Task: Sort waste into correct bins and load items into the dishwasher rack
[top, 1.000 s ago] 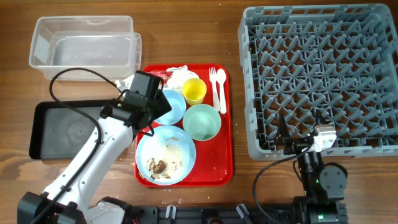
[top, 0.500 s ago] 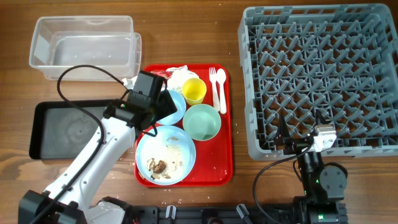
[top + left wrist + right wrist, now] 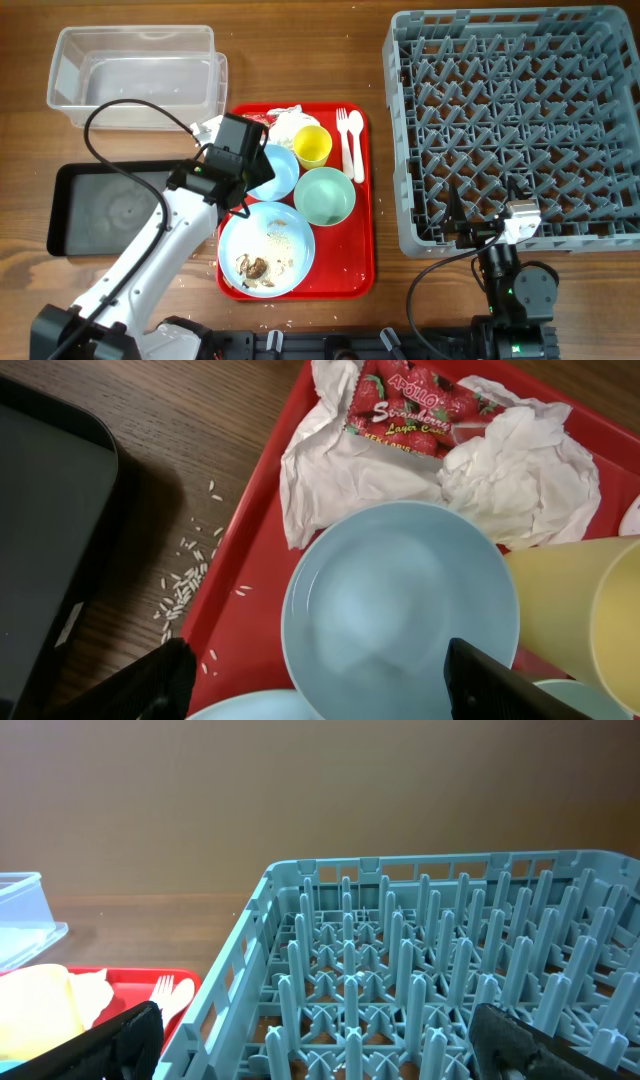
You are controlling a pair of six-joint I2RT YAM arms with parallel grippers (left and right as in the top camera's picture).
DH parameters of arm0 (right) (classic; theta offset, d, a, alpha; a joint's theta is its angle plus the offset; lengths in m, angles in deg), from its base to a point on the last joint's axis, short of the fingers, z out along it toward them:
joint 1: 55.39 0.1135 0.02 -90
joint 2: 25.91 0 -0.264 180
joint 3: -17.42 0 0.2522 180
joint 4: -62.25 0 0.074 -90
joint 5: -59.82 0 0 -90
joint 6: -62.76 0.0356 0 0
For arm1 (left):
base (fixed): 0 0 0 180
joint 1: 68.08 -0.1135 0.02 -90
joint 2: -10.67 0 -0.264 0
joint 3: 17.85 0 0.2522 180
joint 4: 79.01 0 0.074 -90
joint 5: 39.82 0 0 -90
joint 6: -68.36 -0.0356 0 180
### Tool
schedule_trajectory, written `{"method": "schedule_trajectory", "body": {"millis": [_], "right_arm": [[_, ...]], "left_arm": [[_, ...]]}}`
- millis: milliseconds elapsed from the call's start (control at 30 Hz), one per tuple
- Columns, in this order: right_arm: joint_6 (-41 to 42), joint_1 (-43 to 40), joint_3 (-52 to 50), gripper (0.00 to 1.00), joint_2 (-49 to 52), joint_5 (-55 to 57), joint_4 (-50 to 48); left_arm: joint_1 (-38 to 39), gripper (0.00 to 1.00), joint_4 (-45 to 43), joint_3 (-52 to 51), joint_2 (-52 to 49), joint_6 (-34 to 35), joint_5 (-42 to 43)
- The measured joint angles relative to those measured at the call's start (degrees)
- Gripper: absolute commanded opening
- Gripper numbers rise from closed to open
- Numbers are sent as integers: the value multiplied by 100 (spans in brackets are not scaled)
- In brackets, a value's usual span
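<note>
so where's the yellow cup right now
In the overhead view the yellow cup stands near the red tray's far edge, between the crumpled napkin and the white fork, just beyond the mint green bowl.

The left gripper [image 3: 320,685] nudged slightly toward the red tray's [image 3: 255,570] right edge over the small blue bowl [image 3: 400,600], then eased back; its cable [image 3: 130,105] arched higher above the black tray [image 3: 100,205].
</note>
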Motion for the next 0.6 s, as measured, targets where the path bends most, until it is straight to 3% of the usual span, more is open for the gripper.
{"method": "schedule_trajectory", "body": {"millis": [367, 600], "right_arm": [[0, 0, 0, 100, 2, 0, 0], [0, 0, 0, 100, 2, 0, 0]], "left_arm": [[0, 85, 0, 0, -179, -11, 44], [0, 87, 431, 0, 780, -11, 146]]}}
